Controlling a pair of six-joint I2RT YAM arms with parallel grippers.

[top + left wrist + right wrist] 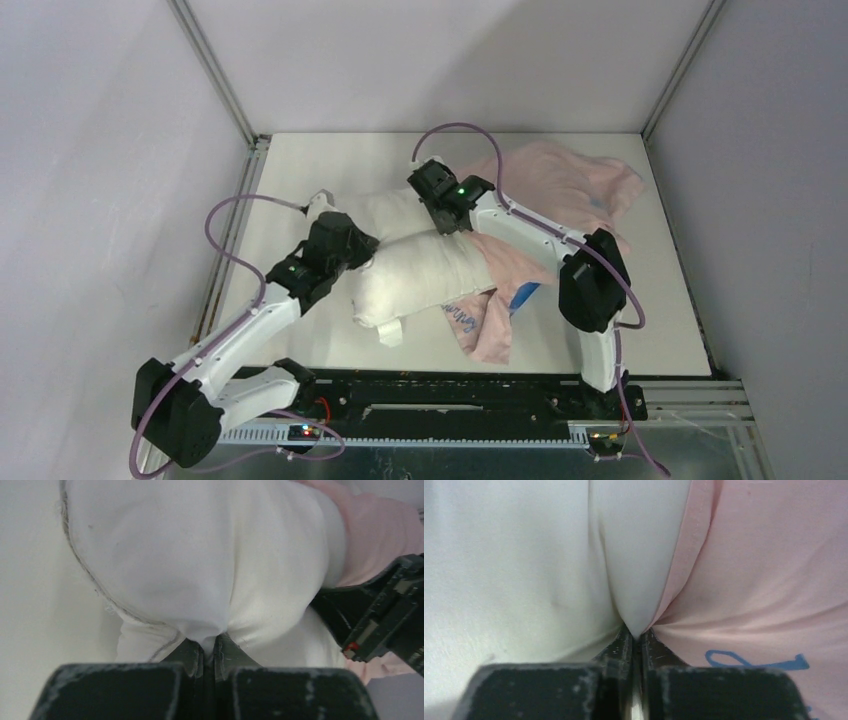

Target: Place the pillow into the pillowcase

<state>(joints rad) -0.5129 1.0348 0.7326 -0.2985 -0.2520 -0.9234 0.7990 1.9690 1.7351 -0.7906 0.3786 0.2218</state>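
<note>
Pinching pillow (200, 555): left tool (210, 647), right tool (636, 635).

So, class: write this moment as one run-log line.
left gripper: shut on pillow | right gripper: shut on pillow at pillowcase edge | pillow: mostly outside pillowcase

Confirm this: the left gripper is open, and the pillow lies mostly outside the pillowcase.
Wrong: the left wrist view shows the left gripper shut on the pillow. The pillow does lie mostly outside the pillowcase.
</note>
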